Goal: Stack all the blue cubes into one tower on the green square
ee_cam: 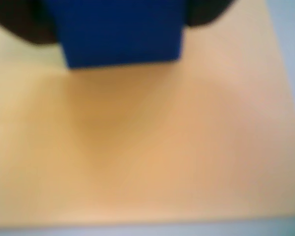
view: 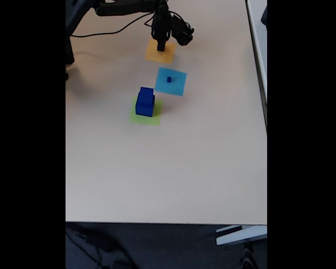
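orange square point(view: 159, 51), light-blue square point(view: 176, 84), table point(view: 173, 168)

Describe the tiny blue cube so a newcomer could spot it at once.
On the table, find the light-blue square between the orange square and the green square. The tiny cube sits near its middle, much smaller than the blue block on the green one.
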Tool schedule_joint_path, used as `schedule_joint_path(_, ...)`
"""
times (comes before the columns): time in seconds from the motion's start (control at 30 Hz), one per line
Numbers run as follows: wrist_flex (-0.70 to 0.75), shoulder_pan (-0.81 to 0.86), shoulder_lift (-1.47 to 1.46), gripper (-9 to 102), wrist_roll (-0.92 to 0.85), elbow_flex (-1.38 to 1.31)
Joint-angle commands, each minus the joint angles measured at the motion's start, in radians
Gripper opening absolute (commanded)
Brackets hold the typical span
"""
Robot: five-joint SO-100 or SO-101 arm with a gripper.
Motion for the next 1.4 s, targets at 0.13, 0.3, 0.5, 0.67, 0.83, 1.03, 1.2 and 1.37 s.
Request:
schedule_joint_path(0.13, 0.021, 0.014, 0.017, 0, -0.023, -0.074)
schedule_joint_path(0.3, 0.011, 0.038, 0.054, 0, -0.092, -0.089)
schedule_joint_path(0.5, 0.028, 0.075, 0.135, 0, -0.173, -0.089)
schedule_joint_path(0.67, 0.069, 0.115, 0.213, 0, -0.238, -0.078)
schedule_joint_path(0.83, 0.127, 0.147, 0.296, 0, -0.287, -0.083)
schedule_joint_path(1.03, 0.155, 0.204, 0.417, 0, -0.362, -0.021)
schedule_joint_path(1.2, 0.161, 0.281, 0.512, 0, -0.453, 0.051)
schedule_joint_path(1.37, 0.189, 0.354, 0.575, 0, -0.511, 0.104)
